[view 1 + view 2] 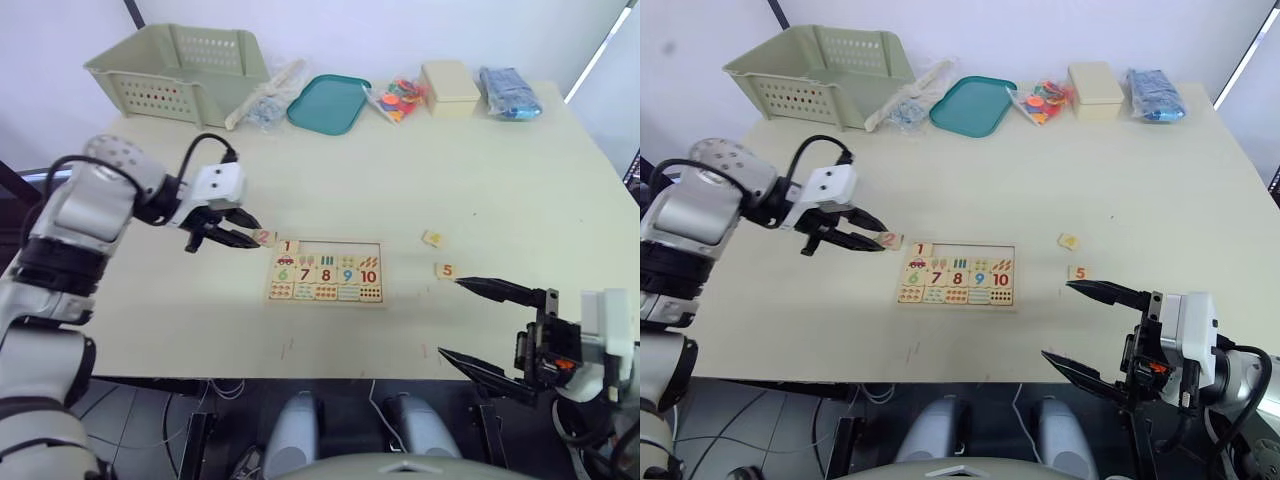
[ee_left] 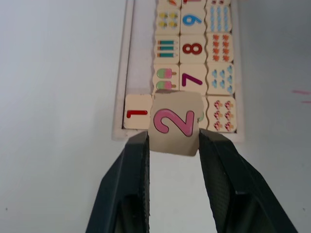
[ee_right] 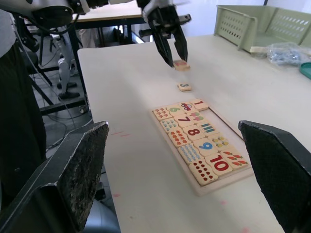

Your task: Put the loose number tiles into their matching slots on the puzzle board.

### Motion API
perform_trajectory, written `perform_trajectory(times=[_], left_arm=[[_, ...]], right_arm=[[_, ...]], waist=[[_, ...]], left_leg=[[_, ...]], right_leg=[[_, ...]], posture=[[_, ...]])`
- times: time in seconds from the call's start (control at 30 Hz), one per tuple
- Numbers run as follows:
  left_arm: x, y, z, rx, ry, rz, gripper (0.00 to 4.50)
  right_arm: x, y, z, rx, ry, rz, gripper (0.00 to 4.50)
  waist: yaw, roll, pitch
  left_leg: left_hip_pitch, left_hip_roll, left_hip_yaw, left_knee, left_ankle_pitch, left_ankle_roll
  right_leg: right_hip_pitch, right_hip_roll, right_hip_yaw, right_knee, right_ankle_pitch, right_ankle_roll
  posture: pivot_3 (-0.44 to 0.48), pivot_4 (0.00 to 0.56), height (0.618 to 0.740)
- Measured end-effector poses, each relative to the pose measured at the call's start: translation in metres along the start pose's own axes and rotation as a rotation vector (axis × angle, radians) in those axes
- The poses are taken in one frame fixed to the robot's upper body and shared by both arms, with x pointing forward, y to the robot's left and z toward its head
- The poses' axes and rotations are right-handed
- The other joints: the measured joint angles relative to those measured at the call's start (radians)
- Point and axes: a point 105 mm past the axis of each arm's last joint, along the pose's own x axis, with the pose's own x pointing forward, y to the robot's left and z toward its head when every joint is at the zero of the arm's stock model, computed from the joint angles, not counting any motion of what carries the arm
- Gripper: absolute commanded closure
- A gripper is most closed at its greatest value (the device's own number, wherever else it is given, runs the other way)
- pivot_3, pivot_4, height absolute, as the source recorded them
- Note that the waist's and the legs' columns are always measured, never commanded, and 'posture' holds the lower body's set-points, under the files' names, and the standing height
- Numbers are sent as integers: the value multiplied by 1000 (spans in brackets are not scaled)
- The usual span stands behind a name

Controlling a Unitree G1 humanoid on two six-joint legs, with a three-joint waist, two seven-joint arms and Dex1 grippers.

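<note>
Tile 2 (image 2: 174,123) in left hand (image 2: 172,145)

A pale table (image 1: 400,180) holds clutter along its far edge. At the far left sits a pale green slatted basket (image 1: 180,70). Beside it lies a clear bag of small items (image 1: 268,100), then a teal tray (image 1: 330,103), a bag of colourful plastic pieces (image 1: 397,100), a cream lidded box (image 1: 451,88) and a blue packet (image 1: 509,93).

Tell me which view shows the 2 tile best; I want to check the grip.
The left wrist view: the 2 tile sits large between the left gripper jaws, before the puzzle board. Both eye views show it small at the fingertips; the right wrist view shows it distant.
</note>
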Motion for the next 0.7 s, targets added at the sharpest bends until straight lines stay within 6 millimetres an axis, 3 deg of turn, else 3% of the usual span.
perform_trajectory(times=[0.3, 0.4, 0.7], left_arm=[[18, 12, 24, -64, 113, 1, 3445], [32, 14, 32, -43, 149, -16, 3445], [60, 23, 30, -31, 179, -5, 3445]], right_arm=[[-7, 4, -7, 1, 13, -73, 0], [-8, 7, -5, -16, 13, -93, 0], [-5, 11, 0, -41, 8, -121, 0]], waist=[[7, 0, 0], [7, 0, 0], [7, 0, 0]], left_leg=[[0, 0, 0, 0, 0, 0], [0, 0, 0, 0, 0, 0], [0, 0, 0, 0, 0, 0]], right_leg=[[0, 0, 0, 0, 0, 0], [0, 0, 0, 0, 0, 0], [0, 0, 0, 0, 0, 0]], posture=[[0, 150, 740], [0, 150, 740], [0, 150, 740]])
